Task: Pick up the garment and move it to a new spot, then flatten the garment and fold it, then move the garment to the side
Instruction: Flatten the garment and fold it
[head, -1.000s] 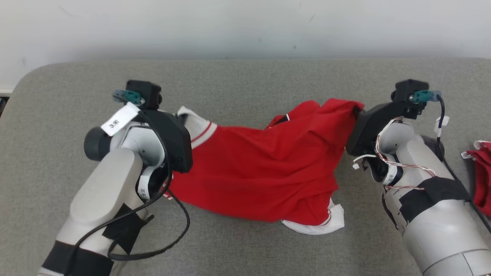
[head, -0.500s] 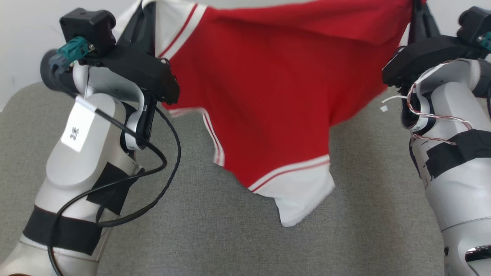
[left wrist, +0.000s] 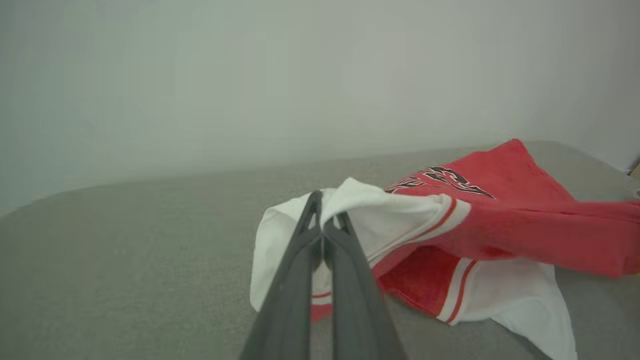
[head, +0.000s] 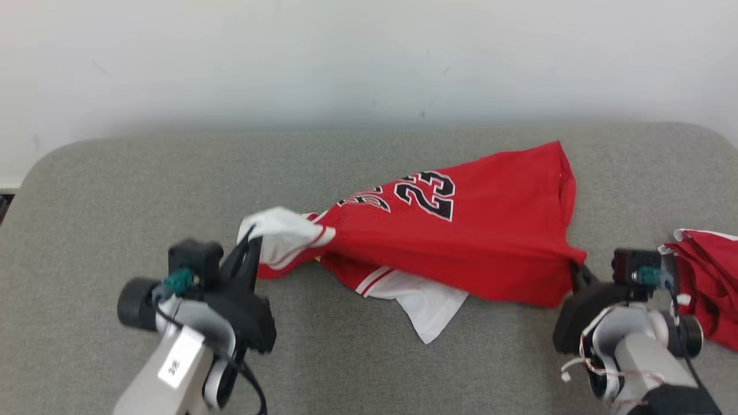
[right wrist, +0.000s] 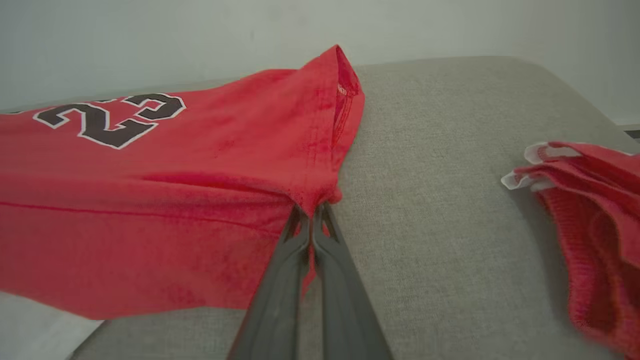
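The garment (head: 461, 230) is a red jersey with white trim and a black number 23, stretched across the grey surface between my two arms. My left gripper (head: 252, 237) is shut on its white sleeve (left wrist: 380, 205) at the left end. My right gripper (head: 575, 266) is shut on the red hem corner (right wrist: 315, 197) at the right end. The far side of the jersey rests on the surface; the near edge hangs slack, with a white panel (head: 429, 302) drooping toward me. In the wrist views both finger pairs (left wrist: 325, 250) (right wrist: 310, 235) are pressed together on cloth.
A second red garment with white trim (head: 709, 288) (right wrist: 590, 220) lies bunched at the right edge of the grey padded surface (head: 144, 190), close to my right wrist. A pale wall (head: 346, 57) stands behind. The surface's back corners are rounded.
Both grippers lifted the jersey high, then swung it down and forward. It now lies with the number side up, and both arms sit lower and nearer than a second ago.
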